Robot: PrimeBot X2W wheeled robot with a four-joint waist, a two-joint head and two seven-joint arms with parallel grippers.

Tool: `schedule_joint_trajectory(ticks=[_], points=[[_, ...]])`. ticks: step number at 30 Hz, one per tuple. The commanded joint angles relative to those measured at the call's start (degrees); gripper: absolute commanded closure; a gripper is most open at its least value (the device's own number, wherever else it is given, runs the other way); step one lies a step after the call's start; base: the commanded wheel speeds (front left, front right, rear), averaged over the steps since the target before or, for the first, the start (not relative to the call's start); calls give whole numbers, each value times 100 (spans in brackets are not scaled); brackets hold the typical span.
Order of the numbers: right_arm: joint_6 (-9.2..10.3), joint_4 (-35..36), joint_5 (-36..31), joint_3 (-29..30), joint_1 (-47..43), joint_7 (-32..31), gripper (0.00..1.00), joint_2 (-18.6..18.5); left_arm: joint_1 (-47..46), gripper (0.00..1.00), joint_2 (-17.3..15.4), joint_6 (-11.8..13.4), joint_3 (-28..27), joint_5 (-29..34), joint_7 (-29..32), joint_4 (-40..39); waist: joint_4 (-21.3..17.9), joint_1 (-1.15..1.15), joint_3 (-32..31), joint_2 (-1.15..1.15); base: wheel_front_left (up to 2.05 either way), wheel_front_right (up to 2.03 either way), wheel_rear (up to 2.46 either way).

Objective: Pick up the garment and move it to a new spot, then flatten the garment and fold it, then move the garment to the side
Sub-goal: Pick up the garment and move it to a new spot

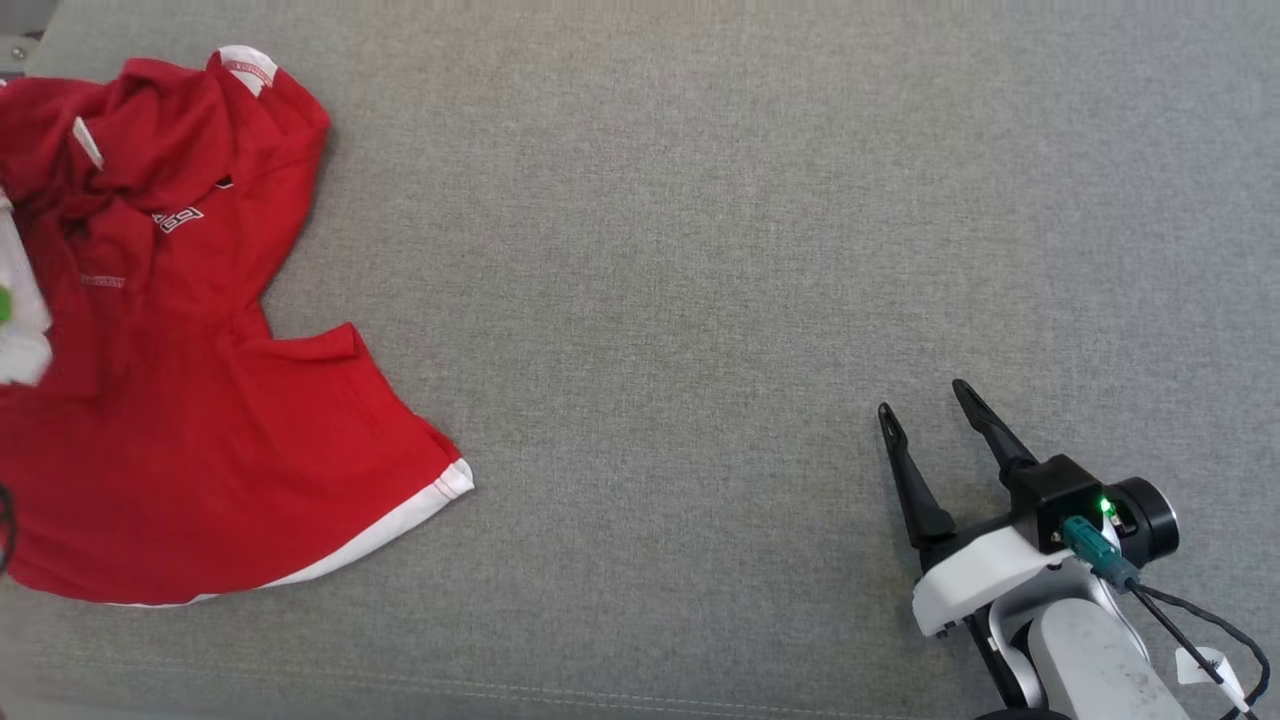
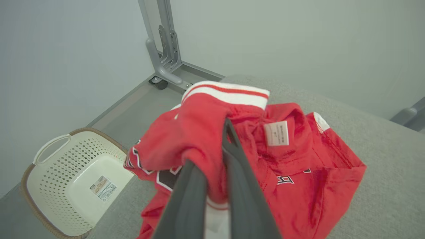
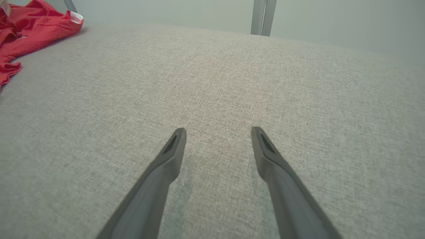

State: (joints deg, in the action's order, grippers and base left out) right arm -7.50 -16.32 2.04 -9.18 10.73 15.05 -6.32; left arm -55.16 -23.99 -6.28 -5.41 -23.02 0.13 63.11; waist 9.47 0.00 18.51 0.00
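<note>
Working across from the left: the garment [image 1: 200, 420] sits at the far left of the grey table [image 1: 700, 250], upper half all bunched up, lower half lying fairly flat with its white-trimmed hem towards us. In the left wrist view the left gripper [image 2: 215, 156] is pressed together on a fold of the red fabric near the neck area, with cloth draped over one finger; so we reckon we're in the very first step, the pick-up, with the grab made and the lift not yet done.

Looks-wise it's a red jersey [image 2: 298, 172] with a white striped band [image 2: 229, 94], a small white tag [image 2: 276, 132] and dark-and-white lettering; thin, floppy stuff (it'll just hang and trail from a single pinch). There's a cream basket [image 2: 49, 186] on the floor beside that end of the table; nothing to do with the job as far as we can tell.

Next we'd say it needs lifting high enough that the hem clears the cloth surface, then carrying rightwards into the open middle.

Over at the lower right, the right gripper [image 1: 922, 397] hovers above bare table, fingers spread wide [image 3: 218, 130], holding nothing; well apart from the jersey, so it's free to take a second corner for the flattening.
</note>
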Motion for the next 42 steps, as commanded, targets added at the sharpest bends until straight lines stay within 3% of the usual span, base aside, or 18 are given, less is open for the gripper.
schedule_joint_trajectory(ticks=[1,6,9,13,20,27,33,37,42], points=[[2,7,52,18,-83,19,0,15,-196,100,-125,-34,34,33,17,-108,39,0,-261,0,0,0,0],[2,-21,166,13,-223,20,0,158,-601,100,-586,-101,283,132,272,-551,-43,0,-532,0,0,0,0],[2,-25,242,76,-336,20,0,225,-851,100,-660,-127,480,136,427,-957,-149,0,-709,0,0,0,0],[2,-31,309,149,-483,20,0,297,-1088,100,-593,-125,1021,151,709,-1788,-310,0,-928,0,0,0,0],[2,43,397,325,-671,19,0,333,-1074,100,-431,-122,2135,-526,1526,-4009,-747,0,-1122,0,0,0,0],[2,108,625,364,-649,19,0,336,-729,100,-96,-119,2572,-1275,2247,-5709,-1251,0,-1127,0,0,0,0],[2,157,773,384,-596,19,0,336,-121,100,741,142,2865,-2430,2987,-6881,-1756,0,-1064,0,0,0,0],[2,183,899,355,-537,19,0,341,406,100,967,359,3327,-2781,3516,-7295,-2074,0,-949,0,0,0,0],[2,209,1027,325,-487,20,0,339,1021,100,972,559,3637,-2678,3551,-7069,-2396,0,-774,0,0,0,0]])
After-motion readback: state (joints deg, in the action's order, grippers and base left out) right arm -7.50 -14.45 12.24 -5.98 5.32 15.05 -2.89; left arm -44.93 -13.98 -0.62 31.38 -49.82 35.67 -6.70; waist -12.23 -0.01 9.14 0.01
